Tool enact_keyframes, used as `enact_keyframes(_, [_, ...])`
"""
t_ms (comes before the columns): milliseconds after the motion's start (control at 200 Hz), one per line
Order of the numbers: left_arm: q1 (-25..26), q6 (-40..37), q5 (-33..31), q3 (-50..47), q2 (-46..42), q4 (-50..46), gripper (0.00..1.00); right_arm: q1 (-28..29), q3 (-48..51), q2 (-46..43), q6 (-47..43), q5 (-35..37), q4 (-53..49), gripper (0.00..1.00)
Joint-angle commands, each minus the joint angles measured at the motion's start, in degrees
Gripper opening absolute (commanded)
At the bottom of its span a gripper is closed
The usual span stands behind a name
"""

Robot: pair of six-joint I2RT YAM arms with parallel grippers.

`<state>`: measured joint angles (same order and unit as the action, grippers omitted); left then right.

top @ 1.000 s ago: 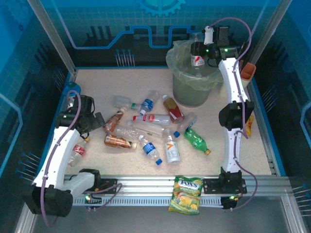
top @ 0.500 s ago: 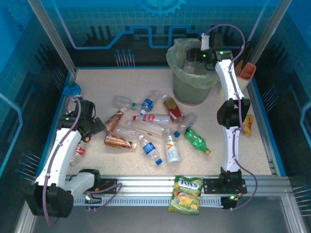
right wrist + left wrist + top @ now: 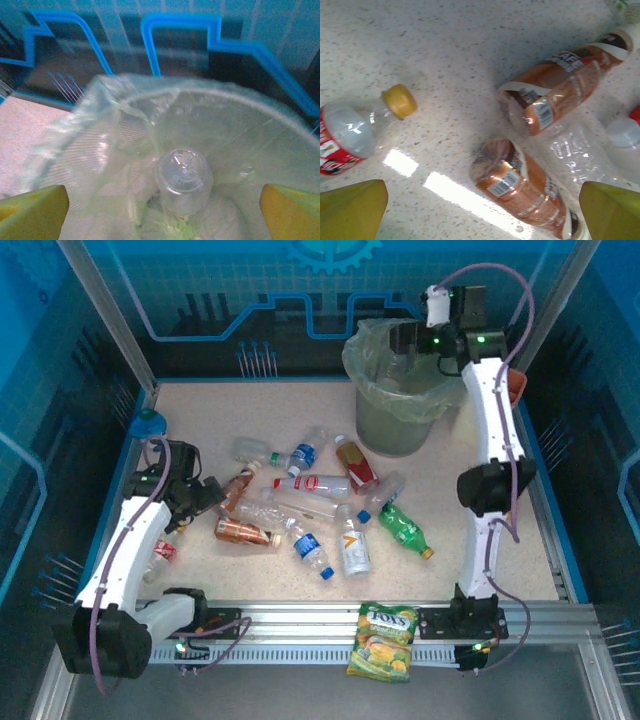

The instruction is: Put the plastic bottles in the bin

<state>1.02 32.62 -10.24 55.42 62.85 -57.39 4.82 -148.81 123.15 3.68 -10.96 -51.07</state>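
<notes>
Below the right gripper [image 3: 405, 338], whose yellow fingers [image 3: 30, 207] stand wide apart and hold nothing, a clear plastic bottle [image 3: 183, 175] sits inside the round grey bin lined with a pale green bag [image 3: 400, 425]. Under the left gripper [image 3: 205, 492], also spread wide and empty, lies a copper-brown labelled bottle [image 3: 525, 187], with a second copper-brown bottle [image 3: 560, 85] just beyond it and a red-labelled, yellow-capped bottle [image 3: 345, 135] off to one side.

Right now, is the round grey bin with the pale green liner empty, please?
Not empty: the right wrist view shows a clear plastic bottle, seen end-on, down inside the round grey bin.
</notes>
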Motion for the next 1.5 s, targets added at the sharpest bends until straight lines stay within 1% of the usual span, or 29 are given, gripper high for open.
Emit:
enact_keyframes(0, [1.6, -2.5, 4.3, 2.6, 2.6, 4.0, 0.99, 0.7, 2.5, -9.0, -3.0, 0.8, -5.1, 0.99])
enact_keyframes(80, [2.4, -3.7, 8.2, 2.9, 4.4, 6.9, 0.99, 2.0, 9.8, -15.3, -4.1, 3.3, -6.6, 0.98])
enact_keyframes(200, [3.3, -4.1, 12.4, 3.1, 6.0, 11.6, 0.99, 5.8, 23.7, -26.5, -5.2, 8.8, -8.9, 0.97])
enact_keyframes(325, [4.2, -4.2, 14.9, 3.6, 7.3, 14.7, 0.99, 8.5, 38.4, -36.7, -1.3, 12.0, -13.0, 0.95])
enact_keyframes(435, [5.0, -5.6, 16.1, 4.3, 8.8, 15.3, 0.99, 10.8, 51.6, -44.2, 1.5, 16.6, -16.5, 0.93])
enact_keyframes(535, [5.7, -6.0, 17.6, 3.8, 9.7, 16.5, 0.99, 12.1, 62.6, -48.9, 4.7, 16.7, -18.3, 0.91])
enact_keyframes(620, [6.3, -5.4, 20.2, 2.9, 10.1, 18.7, 0.99, 13.6, 71.0, -50.9, 7.3, 16.0, -18.2, 0.91])
enact_keyframes(700, [7.0, -3.8, 22.9, 1.6, 10.1, 22.0, 0.99, 14.2, 77.7, -51.1, 8.8, 15.0, -16.2, 0.91])
enact_keyframes(795, [8.2, -3.3, 22.8, 1.3, 10.4, 22.6, 0.99, 15.0, 83.8, -49.5, 9.5, 14.0, -12.6, 0.91])
enact_keyframes(881, [9.1, -3.1, 22.2, 0.8, 10.1, 22.3, 0.99, 16.9, 83.3, -45.7, 9.3, 15.6, -12.2, 0.91])
enact_keyframes(951, [9.7, -2.6, 22.1, -0.3, 9.5, 22.3, 0.99, 16.6, 84.9, -43.3, 9.7, 13.6, -9.5, 0.92])
enact_keyframes(1056, [10.4, -1.1, 22.6, -2.7, 8.1, 23.1, 0.99, 16.7, 87.4, -39.0, 10.4, 12.6, -7.2, 0.92])
enact_keyframes(1261, [11.9, 0.7, 22.6, -5.8, 6.0, 23.4, 0.99, 16.7, 91.1, -34.2, 11.3, 10.6, -1.1, 0.92])
enact_keyframes(1406, [13.7, 1.8, 22.1, -7.5, 5.9, 24.1, 0.99, 16.6, 93.3, -32.4, 11.8, 10.7, 1.2, 0.88])
enact_keyframes(1496, [14.3, 2.7, 22.0, -8.9, 6.1, 25.2, 0.99, 16.5, 93.9, -32.1, 11.9, 11.0, 1.7, 0.83])
